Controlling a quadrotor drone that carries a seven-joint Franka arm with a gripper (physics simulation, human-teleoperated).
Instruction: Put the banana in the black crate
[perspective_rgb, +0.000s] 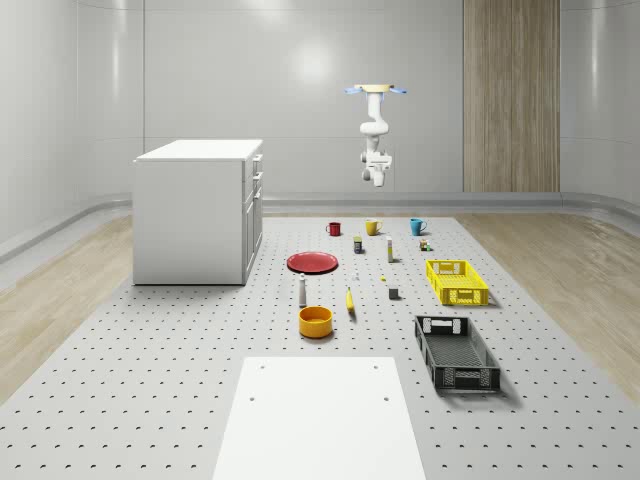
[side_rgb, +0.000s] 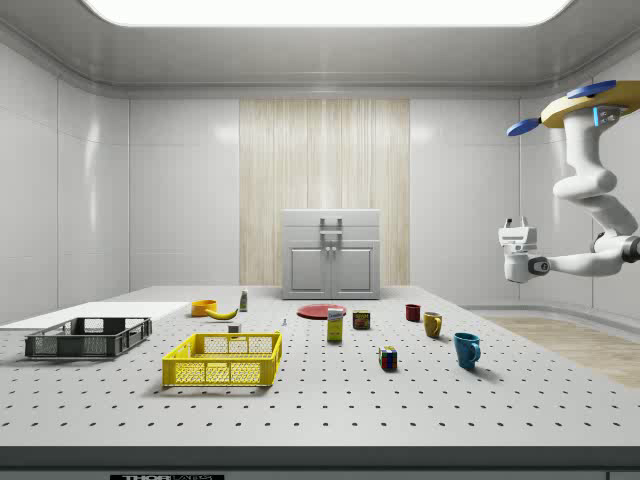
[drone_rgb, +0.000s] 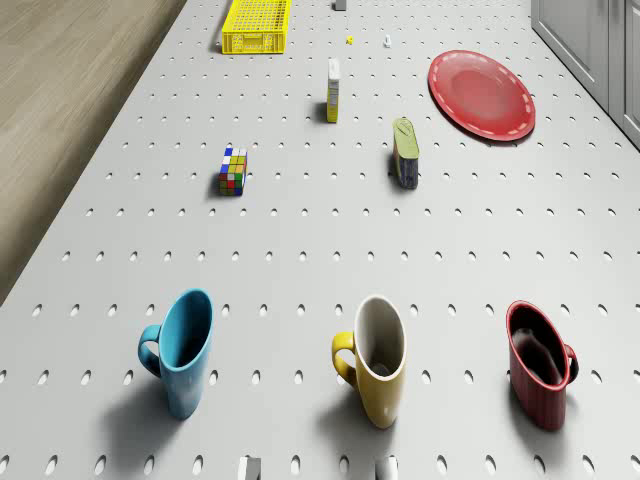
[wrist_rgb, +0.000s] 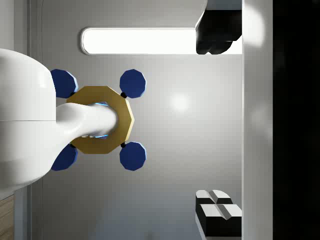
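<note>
Pegboard table (perspective_rgb: 150, 380) | drone (perspective_rgb: 376, 90) hovers past mugs | banana (perspective_rgb: 350, 299) small

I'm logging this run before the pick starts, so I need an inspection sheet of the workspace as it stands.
Surface: grey perforated table, with a white blank panel at the near edge.
Job's things: yellow banana lying beside the orange bowl, farther from the black slatted crate; apart from both.
Clutter: yellow crate, red plate, three mugs red, yellow, blue, colour cube, small cartons.
Grippers: gripper high in air, jaws state unclear; drone hovers above the mugs.
Cables: nothing seen.
Surroundings: white cabinet, wood wall panel.
</note>
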